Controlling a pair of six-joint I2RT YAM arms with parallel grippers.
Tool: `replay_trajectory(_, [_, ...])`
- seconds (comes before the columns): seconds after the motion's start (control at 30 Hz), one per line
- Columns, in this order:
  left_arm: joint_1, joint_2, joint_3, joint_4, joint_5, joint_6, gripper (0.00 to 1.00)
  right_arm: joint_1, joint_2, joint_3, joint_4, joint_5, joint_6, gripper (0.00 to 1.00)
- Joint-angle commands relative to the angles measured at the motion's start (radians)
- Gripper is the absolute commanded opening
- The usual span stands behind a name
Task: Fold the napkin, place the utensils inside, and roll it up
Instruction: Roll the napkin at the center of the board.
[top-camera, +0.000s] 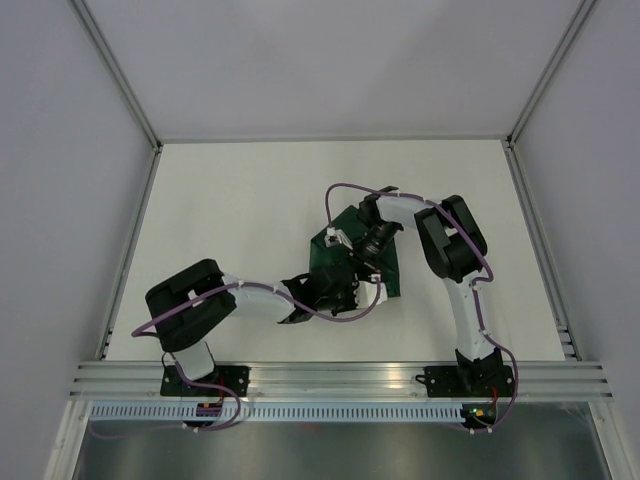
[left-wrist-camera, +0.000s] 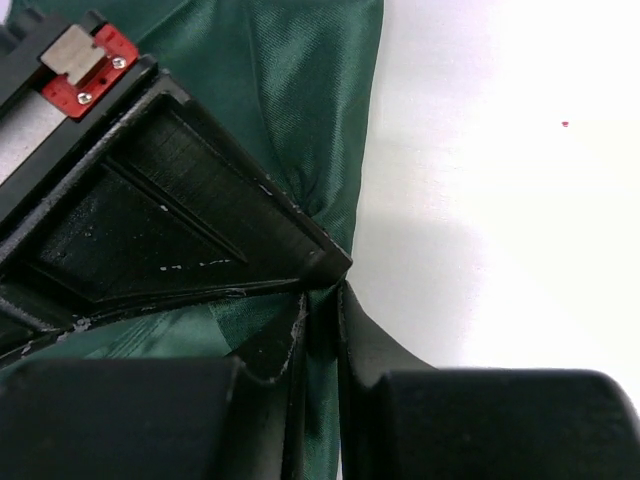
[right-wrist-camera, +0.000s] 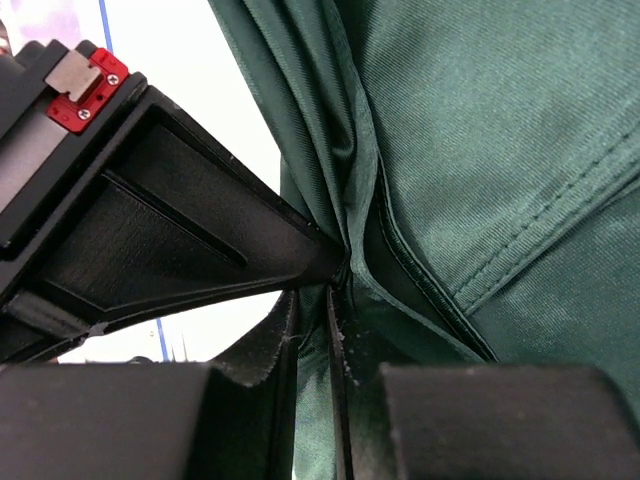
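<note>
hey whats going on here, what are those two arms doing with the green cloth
Two robot arms are working on a dark green napkin near the middle of the white table. The left arm and the right arm each have their jaws shut on a pinched bunch of the cloth, close to one another. The napkin looks partly gathered rather than flat. No utensils are in view, so this appears to be the folding step.

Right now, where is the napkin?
In the top view the napkin is bunched near the middle of the table, gripped by the left gripper and the right gripper.
</note>
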Motion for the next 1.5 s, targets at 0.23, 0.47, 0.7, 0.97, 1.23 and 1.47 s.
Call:
replay_trajectory(0.23, [0.111, 0.076, 0.097, -0.257, 0.337, -0.167, 0.02, -0.04, -0.147, -0.087, 0.202, 0.048, 0.062, 0.44])
replay_trajectory(0.47, [0.173, 0.115, 0.181, -0.35, 0.486, -0.232, 0.02, -0.177, -0.284, -0.11, 0.292, -0.012, 0.169, 0.52])
replay_trajectory(0.7, [0.229, 0.22, 0.339, -0.553, 0.598, -0.292, 0.02, -0.345, -0.415, -0.167, 0.352, -0.078, 0.18, 0.52])
replay_trajectory(0.97, [0.308, 0.345, 0.496, -0.725, 0.765, -0.358, 0.02, -0.382, -0.811, -0.538, 0.649, 0.031, 0.154, 0.57])
replay_trajectory(1.23, [0.349, 0.456, 0.618, -0.831, 0.853, -0.393, 0.02, -0.152, -1.038, -0.843, 0.899, 0.309, 0.152, 0.62])
replay_trajectory(1.47, [0.368, 0.52, 0.674, -0.878, 0.888, -0.41, 0.02, 0.158, -1.054, -1.009, 1.134, 0.584, 0.177, 0.64])
